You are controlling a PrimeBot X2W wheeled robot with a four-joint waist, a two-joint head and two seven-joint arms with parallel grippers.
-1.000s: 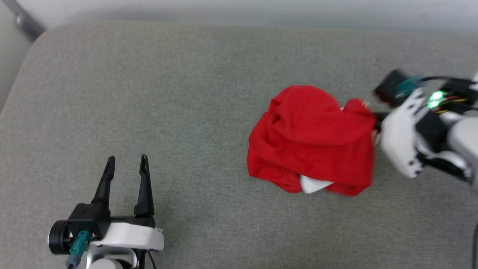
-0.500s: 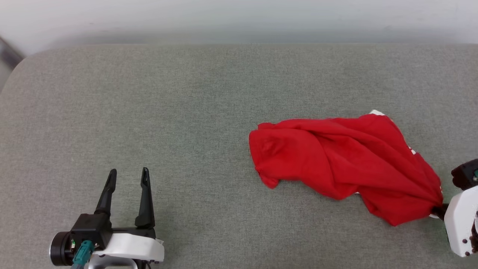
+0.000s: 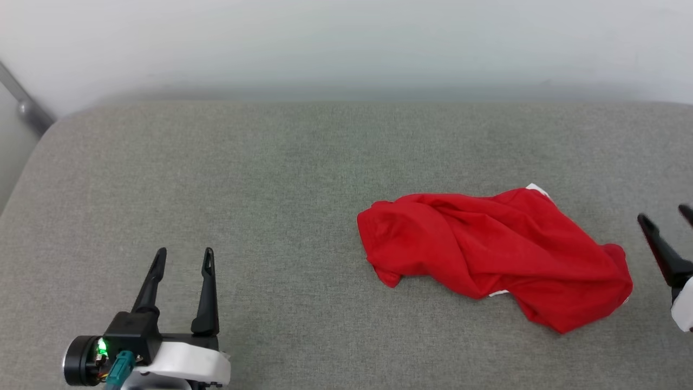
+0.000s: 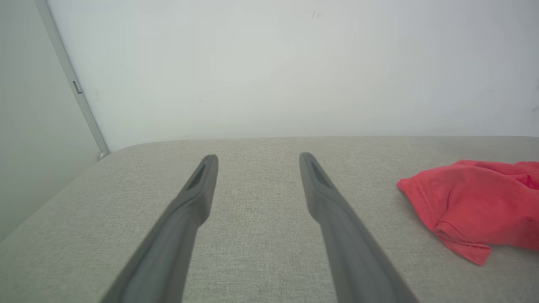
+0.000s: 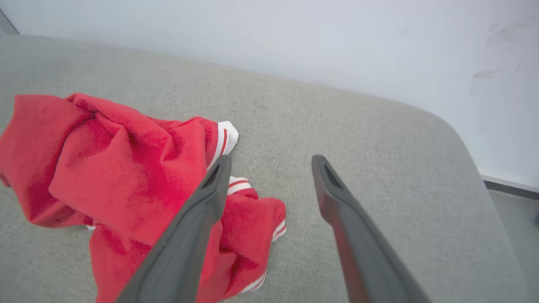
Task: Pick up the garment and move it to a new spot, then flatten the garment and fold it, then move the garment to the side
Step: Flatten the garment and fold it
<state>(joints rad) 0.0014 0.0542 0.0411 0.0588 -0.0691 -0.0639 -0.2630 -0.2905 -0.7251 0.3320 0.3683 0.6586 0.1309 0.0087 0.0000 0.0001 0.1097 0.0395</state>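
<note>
The red garment [image 3: 495,254] lies crumpled in a long heap on the grey cushioned surface [image 3: 270,179], right of centre. Bits of white sleeve and striped trim [image 5: 227,141] poke out; its lettering is hidden. My right gripper [image 3: 668,214] is open at the right edge, just beyond the garment's right end, holding nothing. In the right wrist view the right gripper [image 5: 269,162] has the heap [image 5: 122,168] to its left. My left gripper [image 3: 183,253] rests open at the lower left, far from the cloth. The left wrist view shows the left gripper [image 4: 257,158] over bare fabric, the garment [image 4: 467,202] off to its right.
A pale wall [image 3: 346,43] runs behind the surface. A grey metal bar [image 3: 24,105] leans at the far left corner. The cushion's rounded right edge [image 5: 471,143] drops off to a floor strip beyond.
My right gripper has let go of the garment and pulled back to the right, opening. The cloth has settled in a crumpled heap on the surface. The head camera has tilted, shifting the whole picture downward.
</note>
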